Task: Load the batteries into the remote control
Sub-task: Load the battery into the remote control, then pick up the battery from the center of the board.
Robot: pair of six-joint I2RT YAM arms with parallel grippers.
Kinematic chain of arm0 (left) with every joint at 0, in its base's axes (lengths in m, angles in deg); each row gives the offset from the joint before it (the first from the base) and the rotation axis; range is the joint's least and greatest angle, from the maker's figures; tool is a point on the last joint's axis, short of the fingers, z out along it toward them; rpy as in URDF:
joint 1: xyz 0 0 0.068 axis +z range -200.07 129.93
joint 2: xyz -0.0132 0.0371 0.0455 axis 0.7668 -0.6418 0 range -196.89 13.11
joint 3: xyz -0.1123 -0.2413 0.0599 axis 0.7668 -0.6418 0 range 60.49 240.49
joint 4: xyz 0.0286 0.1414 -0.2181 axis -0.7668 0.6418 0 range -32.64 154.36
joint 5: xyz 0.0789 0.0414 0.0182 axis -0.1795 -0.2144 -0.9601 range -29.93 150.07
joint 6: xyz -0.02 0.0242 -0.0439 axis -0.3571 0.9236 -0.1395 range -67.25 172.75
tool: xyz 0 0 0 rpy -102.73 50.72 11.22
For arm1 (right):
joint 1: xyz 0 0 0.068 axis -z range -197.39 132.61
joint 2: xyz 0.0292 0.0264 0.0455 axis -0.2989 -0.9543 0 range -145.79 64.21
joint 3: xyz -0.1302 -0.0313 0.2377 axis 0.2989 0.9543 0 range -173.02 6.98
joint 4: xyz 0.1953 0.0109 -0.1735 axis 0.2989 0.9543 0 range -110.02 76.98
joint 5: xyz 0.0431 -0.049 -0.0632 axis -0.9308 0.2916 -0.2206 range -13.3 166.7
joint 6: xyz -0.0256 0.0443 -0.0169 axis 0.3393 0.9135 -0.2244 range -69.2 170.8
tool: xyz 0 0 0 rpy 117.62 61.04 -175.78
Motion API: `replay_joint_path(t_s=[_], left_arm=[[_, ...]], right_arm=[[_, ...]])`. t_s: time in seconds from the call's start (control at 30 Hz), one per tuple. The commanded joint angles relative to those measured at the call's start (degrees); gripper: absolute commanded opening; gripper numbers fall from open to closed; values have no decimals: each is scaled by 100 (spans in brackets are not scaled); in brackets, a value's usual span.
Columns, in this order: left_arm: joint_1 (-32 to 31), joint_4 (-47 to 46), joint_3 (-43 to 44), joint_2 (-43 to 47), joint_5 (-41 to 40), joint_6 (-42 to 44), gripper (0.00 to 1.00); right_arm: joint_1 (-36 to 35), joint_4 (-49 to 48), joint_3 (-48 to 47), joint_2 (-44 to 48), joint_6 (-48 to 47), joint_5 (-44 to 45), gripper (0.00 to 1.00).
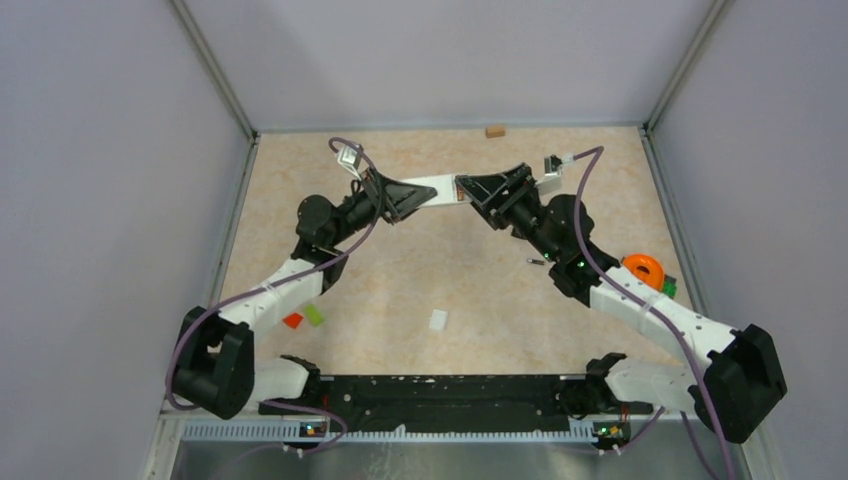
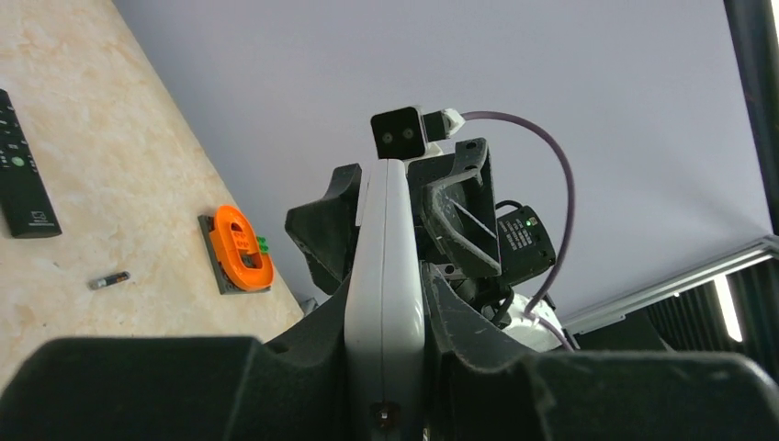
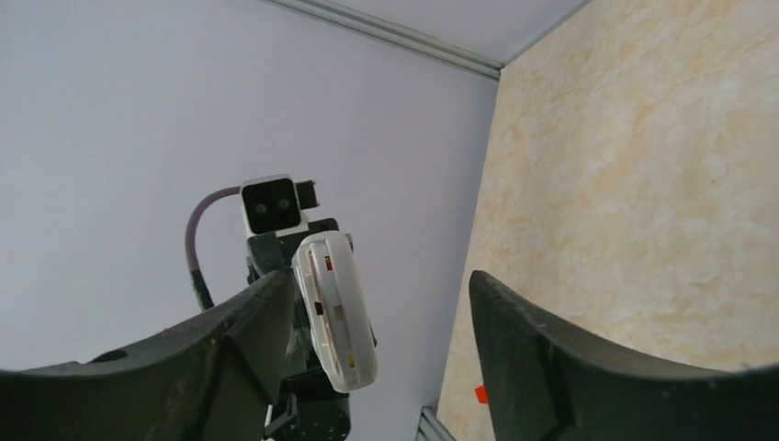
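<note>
1. Holding the white remote control (image 1: pixel 437 189) aloft toward the 12 o'clock end of the table (image 1: pixel 420 270), the left gripper (image 1: pixel 408 196) is clenched on the remote's 9 o'clock end. Only that one pinch carries it, so a push from the other arm could twist it in the fingers or knock it free.
2. The right gripper (image 1: pixel 472 190) sits at the remote's 3 o'clock end with its fingers spread wide and nothing in them. In the right wrist view the remote lies close to one finger, not centred. Closing from here could catch an edge and lever the remote sideways.
3. The face turned to that camera shows thin red shapes. I cannot tell whether these are batteries fully seated. If one sits proud, tilting the remote could let it drop out.
4. One loose battery (image 1: pixel 537 262) lies on the table at about 4 o'clock from the right gripper, just beside that arm. A careless sweep could roll it away, and something so slim could squirt out of a hurried pinch.
5. A small white piece (image 1: pixel 438 319) lies toward 6 o'clock, well apart. If it is the cover, an arm could nudge it out of reach.
6. A black remote (image 2: pixel 23 175) also lies on the table, and loading that one by mistake would leave the white one short a battery.
</note>
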Motion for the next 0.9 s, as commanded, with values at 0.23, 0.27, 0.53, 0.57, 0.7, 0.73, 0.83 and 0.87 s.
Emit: replay_joint_path(t_s=[0.23,0.27,0.53,0.57,0.7,0.73,0.83,0.87], left_arm=[[2,1664,174,755,-475,1939,0],[6,1825,187,802,-500,2079,0],[33,2930,317,1190,-878,2986,0],[33,2989,335,1219,-918,3052,0],[48,3154,350,1314,-983,3186,0],[50,3167,350,1323,-972,3186,0],[50,3137,337,1343,-845,3209,0],[50,3079,320,1326,-762,3201,0]], right_arm=[[330,2446,-558,1234,-2636,1079,70],[330,3065,-629,1318,-2829,1456,66],[447,5798,-882,763,-3170,2811,62],[529,5860,-803,657,-3088,2703,62],[1134,5252,-104,416,-2787,1582,61],[1338,5026,75,339,-2647,1148,59],[1693,4555,415,132,-2140,899,54],[1702,4439,436,46,-1964,965,53]])
